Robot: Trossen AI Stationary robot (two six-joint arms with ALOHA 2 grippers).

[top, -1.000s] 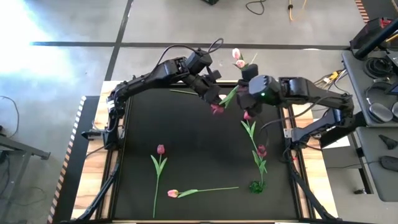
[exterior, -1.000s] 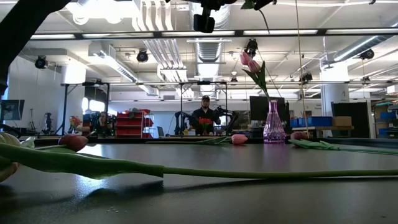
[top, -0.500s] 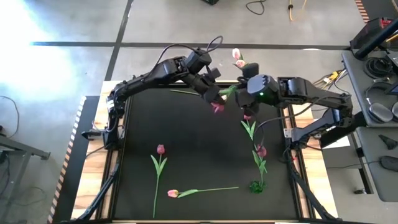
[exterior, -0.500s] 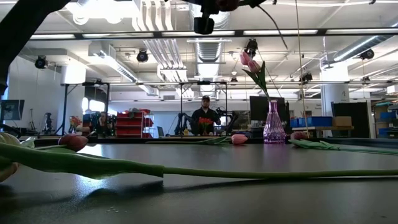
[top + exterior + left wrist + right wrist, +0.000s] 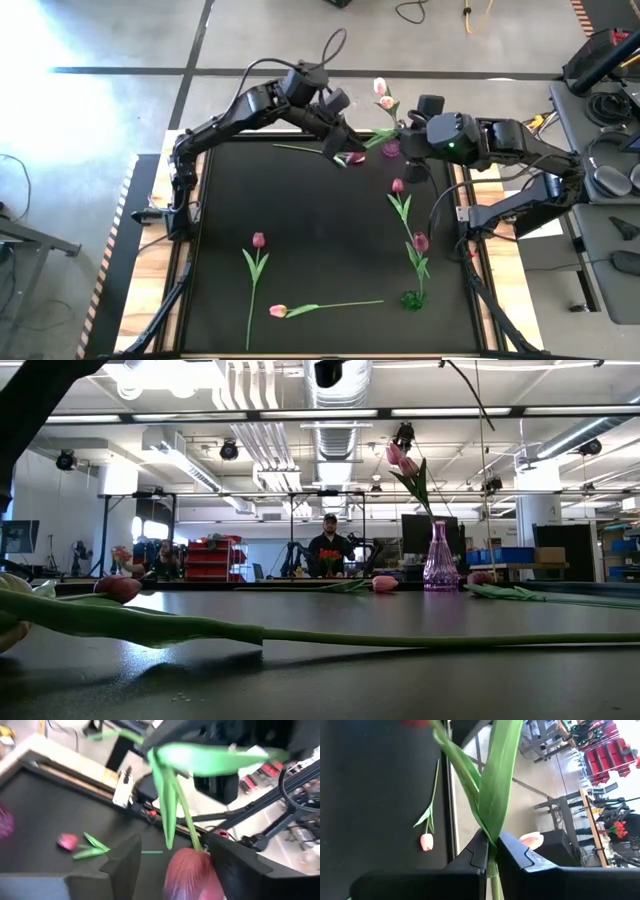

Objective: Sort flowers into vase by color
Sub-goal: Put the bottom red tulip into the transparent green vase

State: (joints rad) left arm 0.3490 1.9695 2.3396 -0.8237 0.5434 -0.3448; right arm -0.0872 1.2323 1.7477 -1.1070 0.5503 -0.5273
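A workshop with grey concrete floor surrounds a black tabletop [image 5: 320,240] framed in pale wood; across it in the low view, a person [image 5: 330,550] sits far back among shelves and benches.

The tabletop's middle is bare, with open room between the flowers at its left front and those along its right side; the far edge is crowded by both arms.

From the left: one dark-headed tulip [image 5: 257,242] lies near the front left with its stem running toward the front edge. Just beside its stem end, a pale pink tulip [image 5: 279,311] lies crosswise, stem pointing right. Another tulip [image 5: 297,149] rests near the far edge.

The left gripper [image 5: 340,152] hangs above the far edge, jaws spread apart, with the maroon head of a tulip [image 5: 192,870] between its fingers [image 5: 125,865] but not pinched. That tulip's green stem [image 5: 492,790] runs right to the right gripper [image 5: 408,140], whose jaws are closed on it.

Just inside the far edge stands a purple glass vase [image 5: 439,560] holding two pink tulips [image 5: 383,94].

Down the right side lie two more dark-headed tulips [image 5: 398,187] [image 5: 420,242], end to end, near the edge. A small green clump [image 5: 412,298] sits at their front end.

That makes eight heads on view.
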